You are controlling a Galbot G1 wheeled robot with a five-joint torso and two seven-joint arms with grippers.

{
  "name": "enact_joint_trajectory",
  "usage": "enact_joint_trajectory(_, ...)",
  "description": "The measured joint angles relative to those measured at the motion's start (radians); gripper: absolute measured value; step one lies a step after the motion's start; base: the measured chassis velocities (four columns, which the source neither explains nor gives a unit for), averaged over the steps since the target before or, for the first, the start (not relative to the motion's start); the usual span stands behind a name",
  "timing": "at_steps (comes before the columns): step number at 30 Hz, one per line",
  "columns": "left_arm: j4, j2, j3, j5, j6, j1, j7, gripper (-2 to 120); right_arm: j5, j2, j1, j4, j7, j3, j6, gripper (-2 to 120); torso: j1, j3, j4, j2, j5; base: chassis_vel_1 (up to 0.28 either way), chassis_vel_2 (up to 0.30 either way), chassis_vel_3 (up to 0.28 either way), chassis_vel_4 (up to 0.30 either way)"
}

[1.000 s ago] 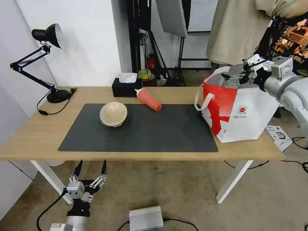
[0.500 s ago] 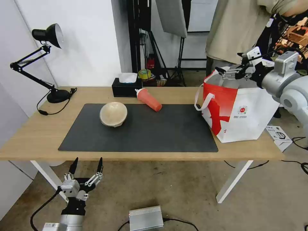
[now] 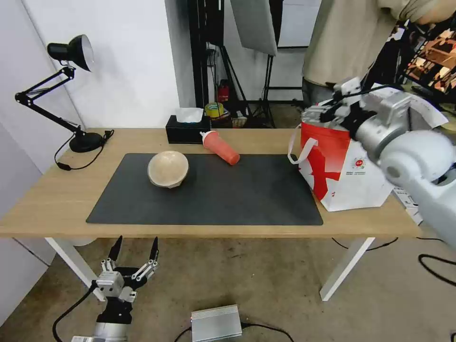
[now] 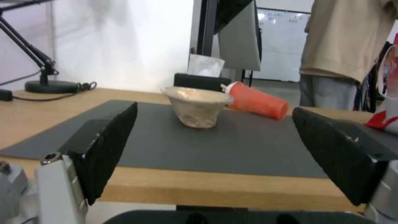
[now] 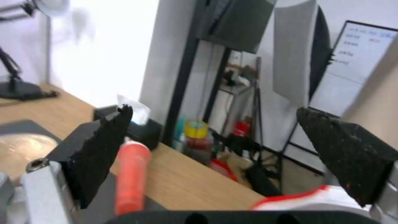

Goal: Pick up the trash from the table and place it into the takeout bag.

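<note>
A tan paper bowl [image 3: 167, 168] rests rim-up on the dark grey mat [image 3: 213, 194] of the table [image 3: 47, 209]. Behind it a red cup with a white lid [image 3: 220, 147] lies on its side. The red-and-white takeout bag [image 3: 351, 166] stands at the table's right end. My right gripper [image 3: 317, 110] hovers open over the bag's left rim with nothing in it; its wrist view looks toward the cup [image 5: 131, 174] and bowl [image 5: 25, 146]. Below the table's front edge my left gripper [image 3: 134, 251] is open and empty, facing the bowl [image 4: 197, 105] and cup [image 4: 257, 101].
A black desk lamp [image 3: 71, 52] with its base and cord sits at the table's back left. A black tissue box [image 3: 187, 129] stands behind the cup. A person stands behind the bag. A silver box [image 3: 216, 323] lies on the floor.
My right arm has risen out of the bag's mouth and swung left and nearer the camera, now over the bag's left rim. The left gripper shifted slightly left and came back.
</note>
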Motion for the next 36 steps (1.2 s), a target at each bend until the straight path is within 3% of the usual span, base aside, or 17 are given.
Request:
enact_joint_trajectory(12, -0.082, -0.056, -0.024, 0.017, -0.005, 0.033, -0.001, 100, -0.046, 0.162, 0.025, -0.047, -0.007, -0.066, 0.014, 100, 0.000, 0.000, 0.0002, 0.000, 0.0000, 0.000, 0.000, 0.000, 0.000)
enact_joint_trajectory(19, -0.111, -0.058, -0.032, 0.021, -0.007, 0.052, -0.004, 100, -0.079, 0.268, 0.099, -0.157, -0.009, -0.144, 0.013, 100, 0.000, 0.000, 0.0002, 0.000, -0.0002, 0.000, 0.000, 0.000, 0.000)
enact_joint_trajectory(36, -0.158, -0.056, -0.012, 0.053, -0.007, 0.068, 0.001, 100, -0.161, 0.425, 0.191, -0.393, -0.024, -0.271, 0.004, 100, 0.000, 0.000, 0.0001, 0.000, 0.0000, 0.000, 0.000, 0.000, 0.000)
